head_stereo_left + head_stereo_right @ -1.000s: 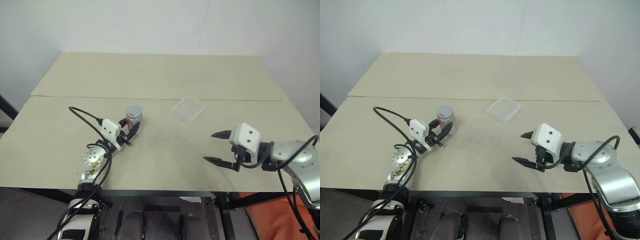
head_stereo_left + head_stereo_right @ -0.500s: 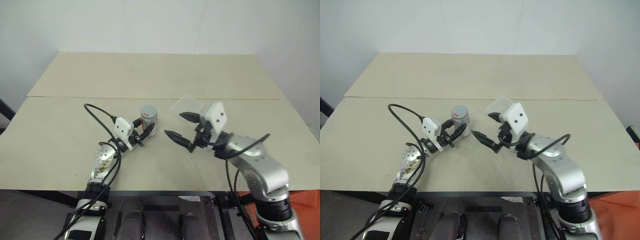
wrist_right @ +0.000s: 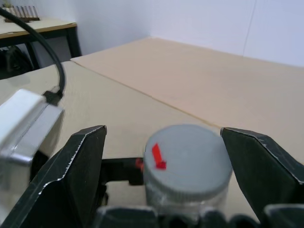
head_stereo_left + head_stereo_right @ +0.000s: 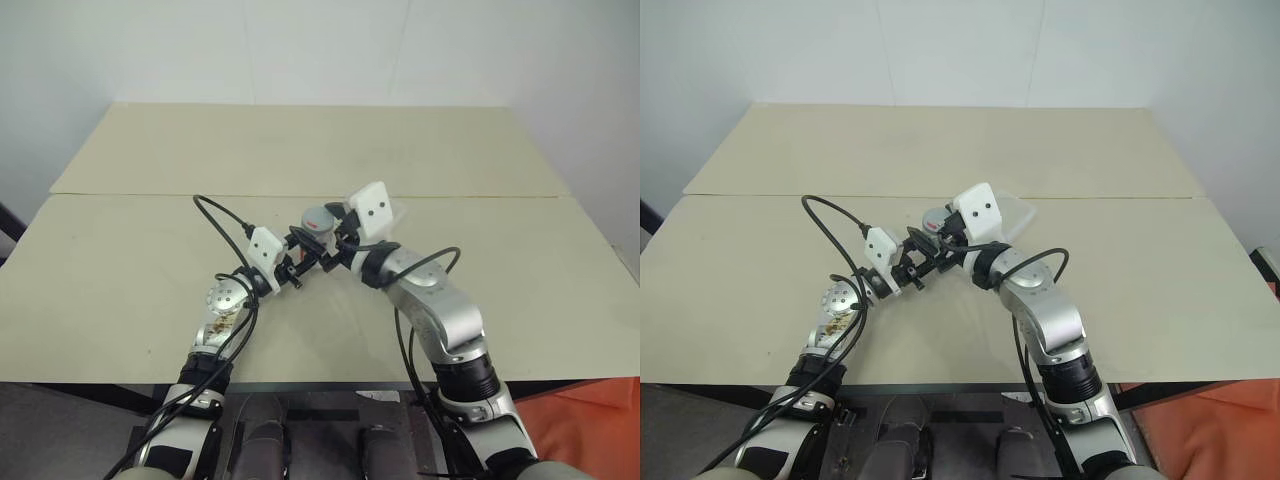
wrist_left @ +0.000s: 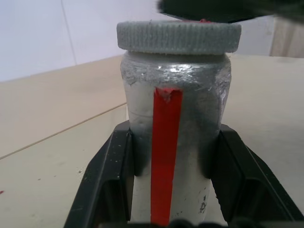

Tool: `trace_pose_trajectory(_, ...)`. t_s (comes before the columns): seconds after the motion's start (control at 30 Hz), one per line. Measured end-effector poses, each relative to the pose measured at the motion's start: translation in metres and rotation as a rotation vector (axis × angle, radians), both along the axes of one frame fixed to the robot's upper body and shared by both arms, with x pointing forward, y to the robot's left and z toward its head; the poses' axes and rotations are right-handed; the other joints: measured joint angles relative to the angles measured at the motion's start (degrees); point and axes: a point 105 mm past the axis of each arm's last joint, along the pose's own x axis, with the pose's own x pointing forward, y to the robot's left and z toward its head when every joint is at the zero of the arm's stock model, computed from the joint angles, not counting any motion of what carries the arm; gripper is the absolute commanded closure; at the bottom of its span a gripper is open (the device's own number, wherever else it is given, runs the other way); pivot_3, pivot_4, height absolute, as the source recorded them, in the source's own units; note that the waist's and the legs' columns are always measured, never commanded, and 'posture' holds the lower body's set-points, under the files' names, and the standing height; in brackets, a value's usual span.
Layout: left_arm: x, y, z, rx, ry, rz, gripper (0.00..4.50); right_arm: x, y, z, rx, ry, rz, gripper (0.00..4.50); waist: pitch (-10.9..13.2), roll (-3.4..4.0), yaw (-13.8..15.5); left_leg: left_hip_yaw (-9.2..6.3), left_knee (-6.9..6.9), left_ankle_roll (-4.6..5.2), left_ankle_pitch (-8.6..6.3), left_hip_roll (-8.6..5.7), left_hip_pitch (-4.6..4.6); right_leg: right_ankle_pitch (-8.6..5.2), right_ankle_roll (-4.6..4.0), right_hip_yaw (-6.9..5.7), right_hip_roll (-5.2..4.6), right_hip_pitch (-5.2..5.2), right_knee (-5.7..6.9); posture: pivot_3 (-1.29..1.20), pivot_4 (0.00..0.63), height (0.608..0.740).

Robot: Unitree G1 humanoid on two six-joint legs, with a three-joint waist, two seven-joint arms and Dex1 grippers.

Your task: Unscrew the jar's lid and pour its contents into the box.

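My left gripper (image 4: pixel 303 262) is shut on the jar (image 5: pixel 173 142), a small clear jar with a red stripe, held upright just above the table's middle. Its black fingers (image 5: pixel 111 180) clamp the jar's body below the ribbed grey lid (image 5: pixel 178 37). From the other side, my right gripper (image 3: pixel 163 132) stands open, its two fingers (image 3: pixel 76 175) flanking the lid (image 3: pixel 187 159) with a gap on each side. The contents are hidden behind the jar's cloudy wall. The box (image 4: pixel 1018 209), clear plastic, lies just behind the right gripper, partly covered by its white housing.
The tan table (image 4: pixel 130 270) has a seam running across it behind the grippers. The left arm's black cable (image 4: pixel 215 215) loops over the table beside the jar. A white wall rises behind the far edge.
My right gripper has swung in from the right front of the table to the jar's lid, still open. The left gripper has carried the jar a little to the right.
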Motion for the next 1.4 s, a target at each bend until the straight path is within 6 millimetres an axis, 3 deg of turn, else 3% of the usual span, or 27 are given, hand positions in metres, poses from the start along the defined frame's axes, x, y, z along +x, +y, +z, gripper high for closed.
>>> trace_pose_trajectory(0.43,0.000,0.000,0.000,0.000,0.000,-0.001,2.61,0.012,0.000,-0.011,-0.020,-0.022,-0.050,0.00,0.0,0.00,-0.1,0.00,-0.01,0.00,0.00,0.01,-0.01,0.00,0.00,0.00,0.00,-0.03,0.02,0.00,0.150,0.740)
trace_pose_trajectory(0.53,0.000,0.000,0.000,0.001,0.000,-0.002,2.61,0.011,0.002,-0.011,-0.029,-0.038,-0.044,0.59,0.0,0.00,-0.1,0.00,0.00,0.00,0.00,0.01,-0.01,0.00,0.00,0.00,0.00,-0.03,0.01,0.00,0.150,0.740)
trace_pose_trajectory(0.63,0.000,0.000,0.000,0.000,-0.002,-0.001,2.61,0.011,0.003,-0.010,-0.026,-0.042,-0.041,1.59,0.0,0.00,-0.1,0.00,-0.01,0.00,0.00,0.01,-0.01,0.00,0.00,0.00,0.00,-0.04,0.02,0.00,0.150,0.740)
trace_pose_trajectory(0.67,0.000,0.001,0.000,-0.002,-0.002,0.001,2.61,0.011,0.004,-0.010,-0.023,-0.042,-0.040,1.68,0.0,0.00,-0.2,0.00,0.00,0.00,0.00,0.02,-0.01,0.00,0.00,0.00,0.00,-0.04,0.03,0.00,0.150,0.740)
trace_pose_trajectory(1.1,-0.005,0.000,-0.001,-0.018,0.016,-0.035,2.61,0.008,0.006,-0.010,-0.019,-0.038,0.002,1.68,0.0,0.01,-0.2,0.00,-0.01,0.00,0.00,0.02,-0.02,0.00,0.00,0.00,0.00,-0.06,0.02,0.00,0.150,0.740)
trace_pose_trajectory(1.4,-0.035,0.013,0.007,0.052,0.061,-0.242,2.61,-0.014,0.000,-0.006,-0.069,-0.035,0.319,1.68,0.0,0.02,-0.3,-0.02,0.00,0.00,0.00,0.03,-0.02,0.00,0.00,0.00,0.00,-0.02,0.01,0.00,0.150,0.740)
